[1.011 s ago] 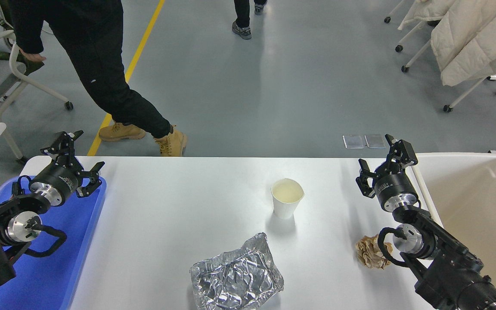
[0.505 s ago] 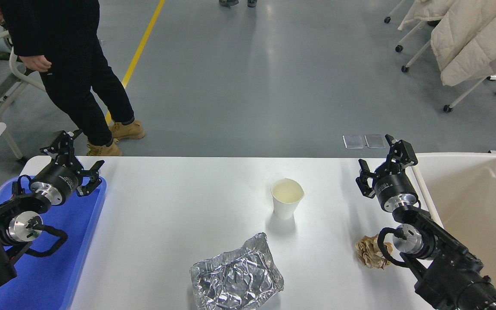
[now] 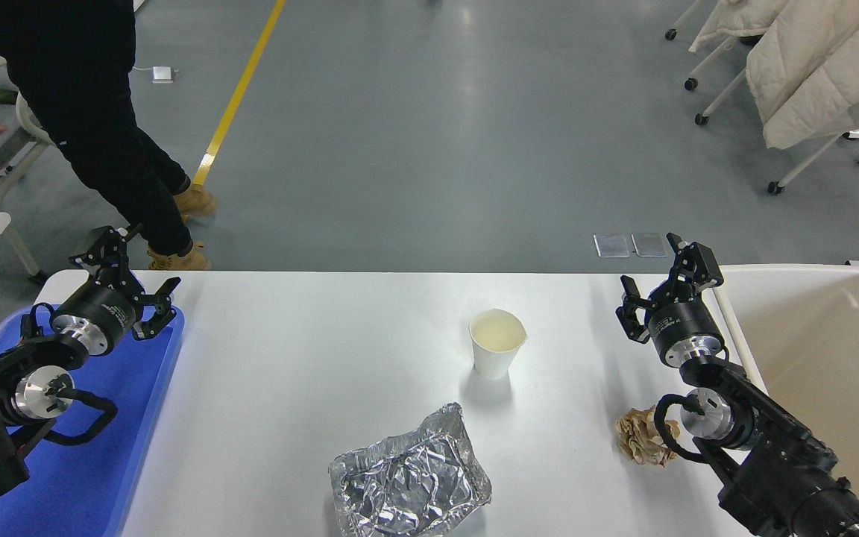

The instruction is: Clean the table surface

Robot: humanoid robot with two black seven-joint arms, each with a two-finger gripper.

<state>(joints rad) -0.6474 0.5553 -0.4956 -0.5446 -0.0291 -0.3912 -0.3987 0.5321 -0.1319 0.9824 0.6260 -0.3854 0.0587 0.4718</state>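
My right gripper (image 3: 661,272), fingers spread and empty, hangs above the table surface (image 3: 310,358) at its far right edge.

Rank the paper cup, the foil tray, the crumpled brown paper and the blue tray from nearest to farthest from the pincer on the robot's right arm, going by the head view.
From the right pincer:
1. Crumpled brown paper, below it by the arm.
2. Paper cup, to its left, mid-table.
3. Foil tray, near the front edge.
4. Blue tray, far left, under the left pincer.
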